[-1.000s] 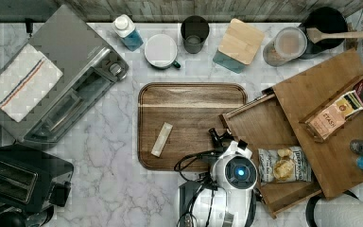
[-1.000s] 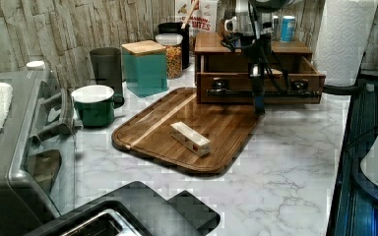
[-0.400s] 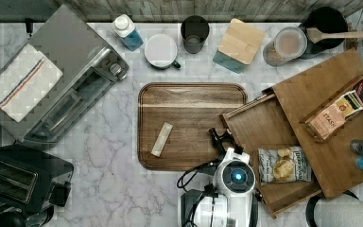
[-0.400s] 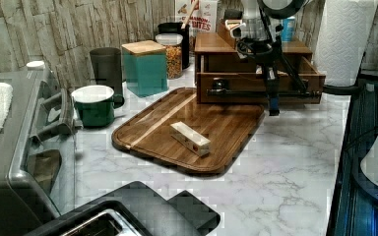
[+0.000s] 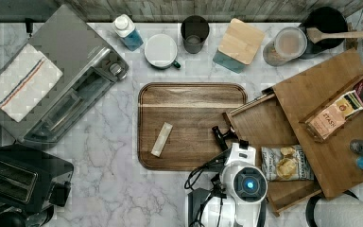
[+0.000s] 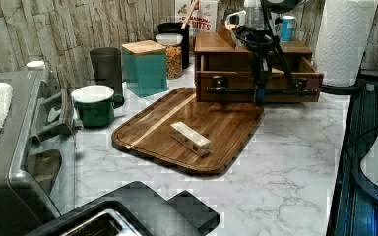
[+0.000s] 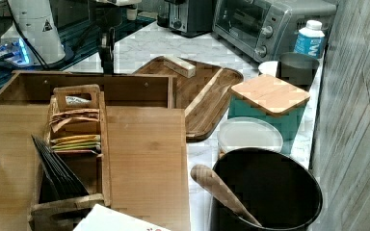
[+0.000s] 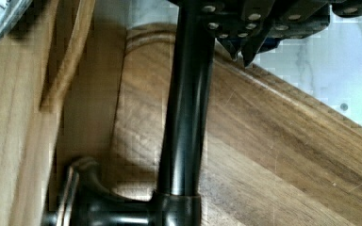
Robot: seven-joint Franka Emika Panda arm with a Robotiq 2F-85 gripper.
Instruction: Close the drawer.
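white marble countertop [image 5: 113,189]: toaster oven [image 5: 56,80], toaster [image 5: 21,177], wooden serving tray [image 5: 191,101], green mug [image 5: 160,49], teal canister [image 5: 238,45], wooden drawer box [image 5: 331,99].

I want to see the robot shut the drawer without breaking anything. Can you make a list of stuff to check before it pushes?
1. Drawer is open and needs pushing in: ok, it sticks out of the box.
2. End effector is at the drawer's front: ok, in the left view it hangs right at the dark handle bar.
3. Nothing sticks up out of the drawer: cannot tell; a chip bag lies inside and looks flat.
4. Serving tray is out of the way: ok, the drawer closes away from it.
5. End effector fingers open or shut: shut.
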